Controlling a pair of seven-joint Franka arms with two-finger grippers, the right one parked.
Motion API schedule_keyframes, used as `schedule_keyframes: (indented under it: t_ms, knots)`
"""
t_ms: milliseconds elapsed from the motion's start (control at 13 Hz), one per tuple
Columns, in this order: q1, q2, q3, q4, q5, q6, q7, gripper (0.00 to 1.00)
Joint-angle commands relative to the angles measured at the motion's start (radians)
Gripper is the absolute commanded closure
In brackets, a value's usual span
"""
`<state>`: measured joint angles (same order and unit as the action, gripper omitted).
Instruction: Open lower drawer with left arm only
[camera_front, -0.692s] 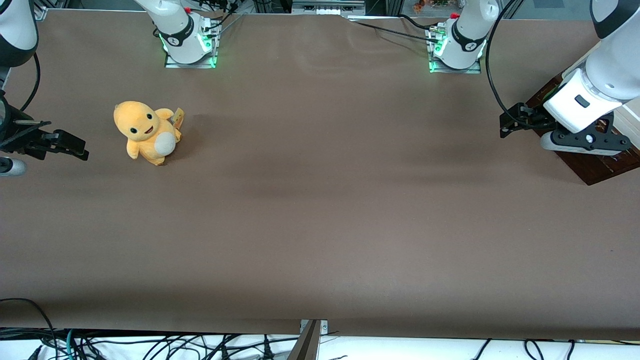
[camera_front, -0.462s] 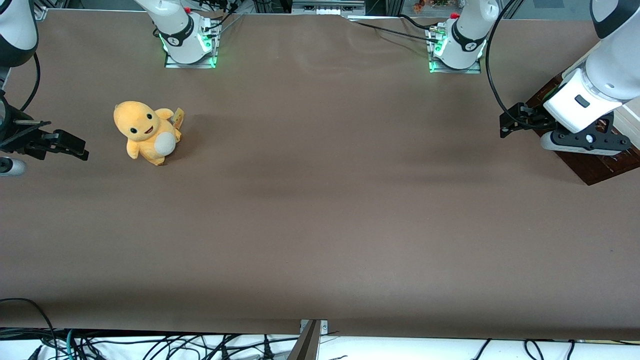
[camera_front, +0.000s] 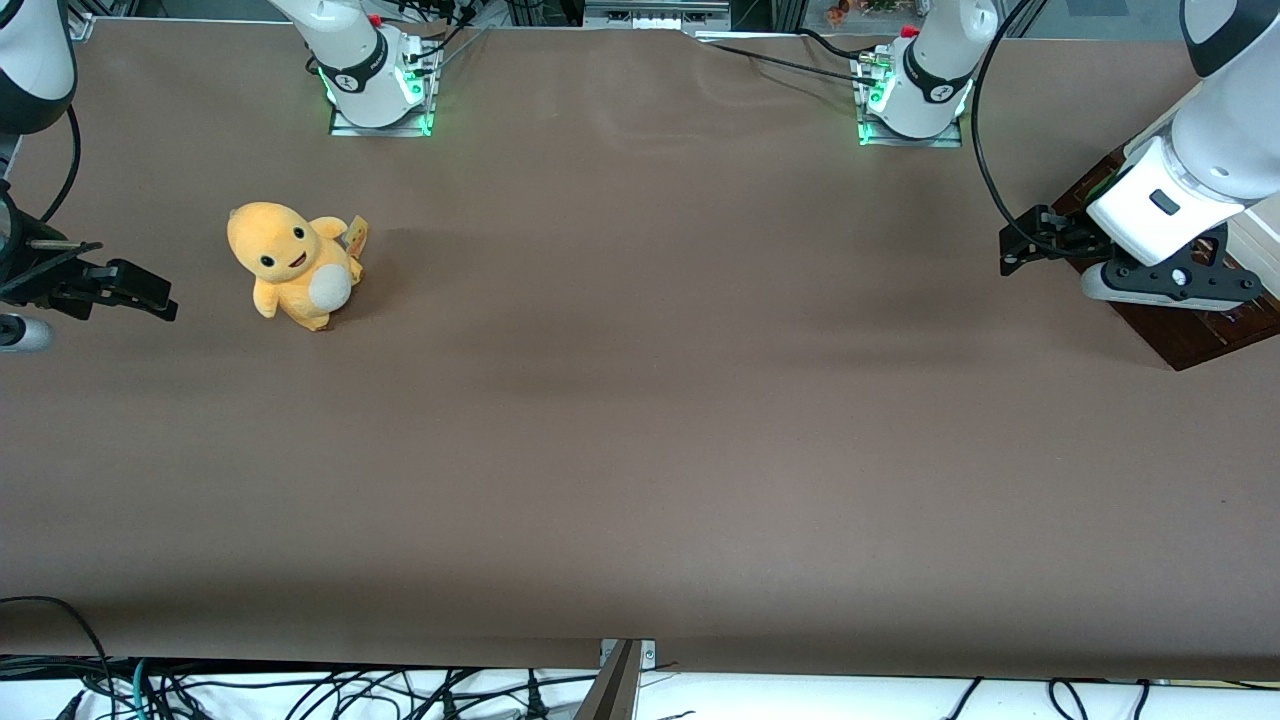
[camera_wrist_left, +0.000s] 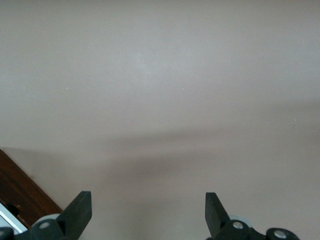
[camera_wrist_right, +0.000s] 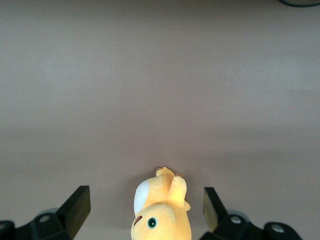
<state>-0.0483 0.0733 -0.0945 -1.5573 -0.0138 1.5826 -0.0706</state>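
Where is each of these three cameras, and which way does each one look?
Front view: high up, looking down at the table, both arm bases, the left arm and its gripper.
Left wrist view: on the working arm, facing bare table; open fingers show.
Right wrist view: on the parked arm, facing the plush toy.
Front and right wrist views share the toy.

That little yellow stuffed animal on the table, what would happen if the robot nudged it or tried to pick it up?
The plush toy looks soft and rounded, so it would probably squash under a grip rather than break. It seems light, and sitting upright on the table it might tip or slide when nudged. The gripper, fingers open, is near the dark wooden drawer unit, toward the working arm's end.
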Motion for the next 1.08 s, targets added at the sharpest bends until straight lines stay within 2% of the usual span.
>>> schedule_keyframes:
  t_ms: [0,1000]
  knots:
    - [0.005,-0.017,-0.002,-0.003,-0.018,-0.023,0.020,0.00]
    - [-0.002,-0.013,0.001,-0.009,-0.011,-0.061,0.011,0.00]
